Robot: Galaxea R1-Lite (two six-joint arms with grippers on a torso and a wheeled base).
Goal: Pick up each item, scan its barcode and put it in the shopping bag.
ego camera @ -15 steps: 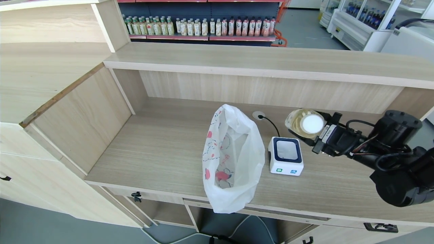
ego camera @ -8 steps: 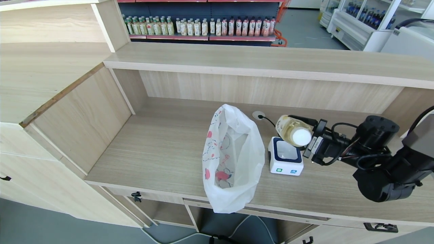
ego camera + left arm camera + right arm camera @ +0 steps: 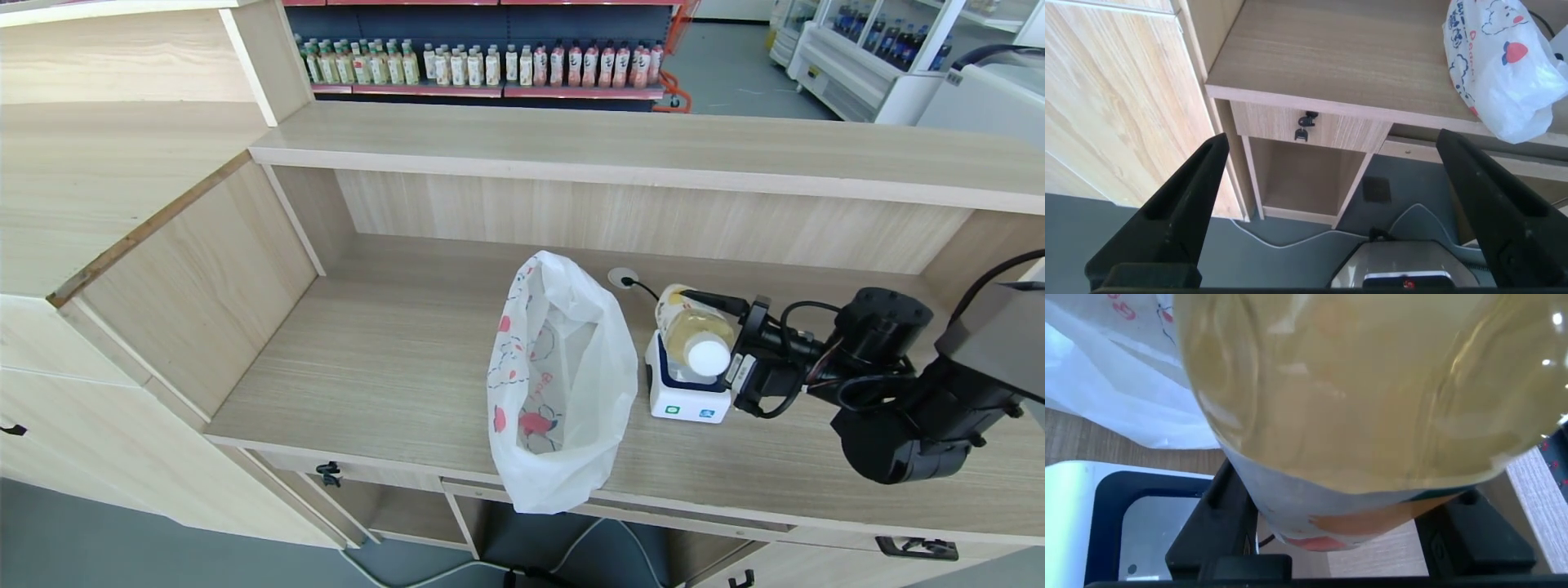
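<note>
The right arm's fingers [image 3: 718,300] squeeze a clear plastic bottle of yellow drink with a white cap [image 3: 684,331]. The bottle lies tilted on its side, just above the white box scanner with a dark blue frame [image 3: 684,402]. A white plastic shopping bag with red pictures [image 3: 563,384] stands open just beside the scanner on the light wooden table [image 3: 392,359]. The left arm's fingers [image 3: 1167,224] are spread wide apart and hold nothing, down low in front of the table.

Readable text: none | shopping bag [image 3: 608,384], scanner [image 3: 687,406] (print too small)
</note>
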